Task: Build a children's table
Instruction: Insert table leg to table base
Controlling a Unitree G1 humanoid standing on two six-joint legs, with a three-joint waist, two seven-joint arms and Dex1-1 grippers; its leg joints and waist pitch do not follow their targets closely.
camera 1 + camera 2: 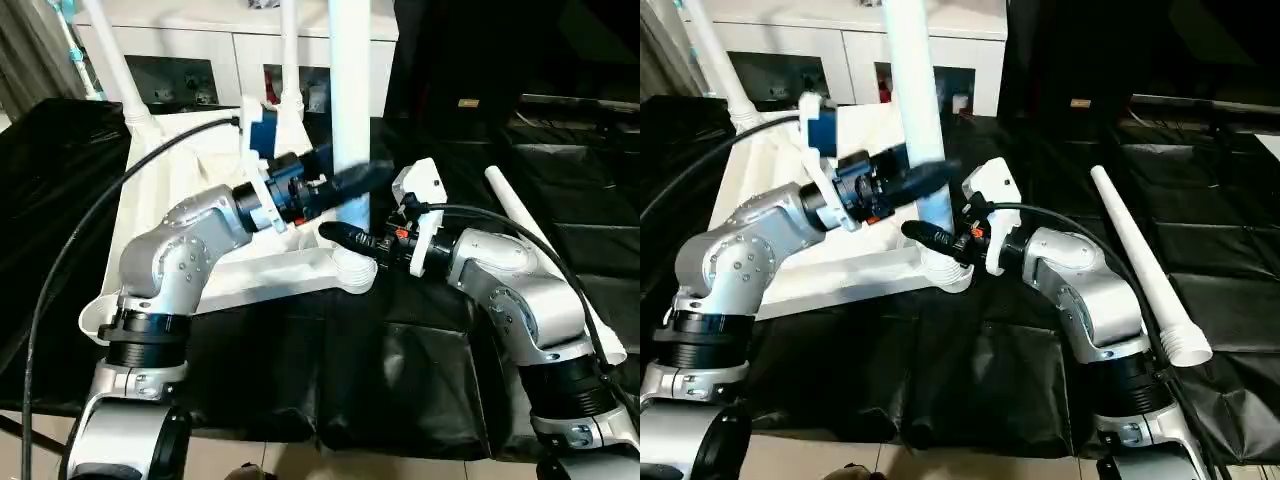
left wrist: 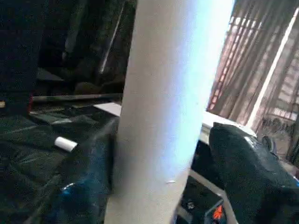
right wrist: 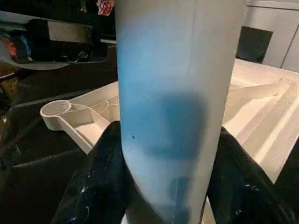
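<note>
Standing upright in the near corner socket, the long white tapered tube leg (image 1: 925, 140) is being clamped low by the right gripper (image 1: 930, 238); the left gripper (image 1: 930, 178), at twelve o'clock above it, is straddling the leg, fingers parted.

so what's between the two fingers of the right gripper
The upright table leg stands between the right gripper's fingers just above the tabletop's corner socket, seen in the right wrist view.
</note>
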